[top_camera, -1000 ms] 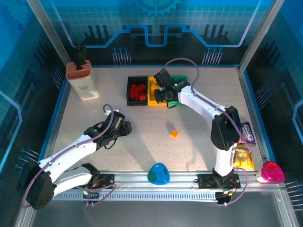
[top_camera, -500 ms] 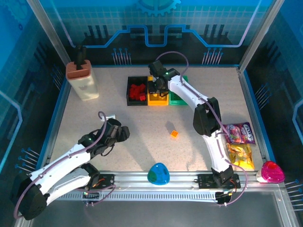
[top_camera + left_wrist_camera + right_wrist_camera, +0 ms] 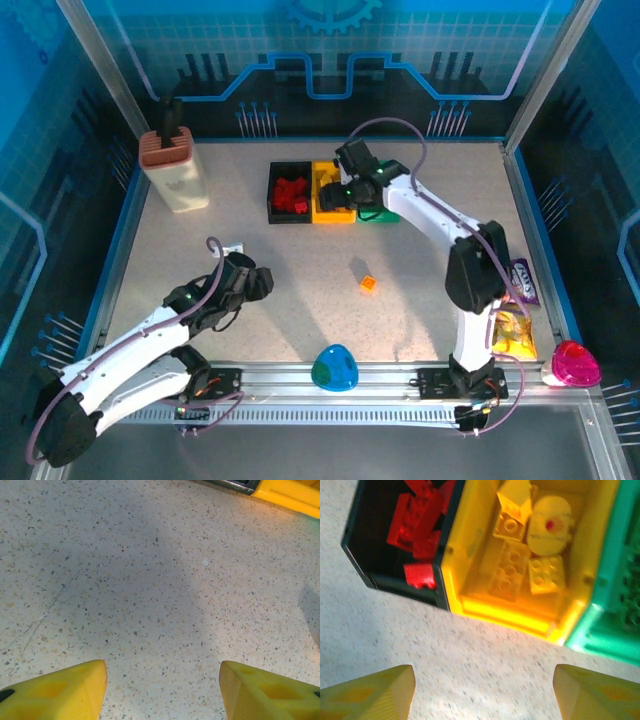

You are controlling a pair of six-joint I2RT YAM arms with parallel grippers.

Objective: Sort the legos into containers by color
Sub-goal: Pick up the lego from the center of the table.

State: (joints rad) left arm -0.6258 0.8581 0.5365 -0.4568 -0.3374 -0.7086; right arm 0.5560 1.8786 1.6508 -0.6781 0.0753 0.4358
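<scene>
From above, my right hand (image 3: 345,202) hangs over the near edge of the yellow rectangular plastic bin (image 3: 324,182). That bin sits between the black rectangular plastic bin (image 3: 274,195) at its 9 o'clock and the green rectangular plastic bin (image 3: 386,215) at its 3 o'clock. One small orange studded plastic brick (image 3: 368,284) lies alone on the speckled bench (image 3: 300,250), at the yellow bin's 5 o'clock. My left hand (image 3: 258,282) hovers at that brick's 9 o'clock, well apart from it.

At my left wrist, the fingers (image 3: 55,690) stand apart over bare bench, holding nothing.

At my right wrist, the fingers (image 3: 367,692) gape wide and empty. Red studded plastic bricks (image 3: 420,515) lie in the black bin at 11 o'clock, and yellow studded plastic bricks (image 3: 530,555) lie in the yellow bin at 12.
</scene>
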